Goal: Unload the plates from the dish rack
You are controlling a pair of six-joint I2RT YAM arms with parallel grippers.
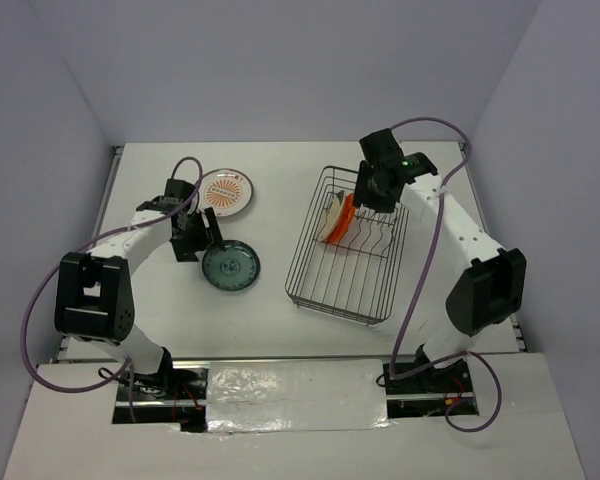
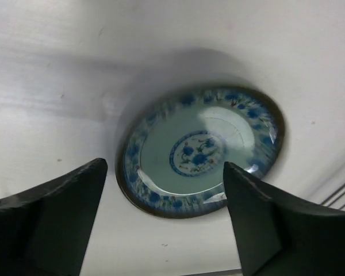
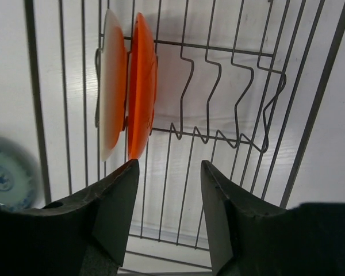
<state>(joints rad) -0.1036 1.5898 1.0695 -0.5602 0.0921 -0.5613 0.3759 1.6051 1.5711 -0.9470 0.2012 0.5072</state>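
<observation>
The dark wire dish rack [image 1: 315, 290] stands right of centre. Two plates stand upright in it at its far left, a cream plate [image 3: 111, 86] and a solid orange plate [image 3: 141, 80]; both also show from above [image 1: 338, 218]. My right gripper [image 1: 372, 192] is open above the rack's far end, just right of the orange plate [image 3: 170, 167]. A teal-green plate [image 1: 230, 266] lies flat on the table. My left gripper [image 1: 205, 232] is open and empty just beside it, with the plate [image 2: 201, 150] between the fingers' line of view. A white plate with an orange pattern [image 1: 225, 190] lies flat farther back.
The rack's bent divider prongs [image 3: 218, 92] to the right of the two plates hold nothing. The table [image 1: 280, 330] is white with walls on three sides. Purple cables loop beside both arms.
</observation>
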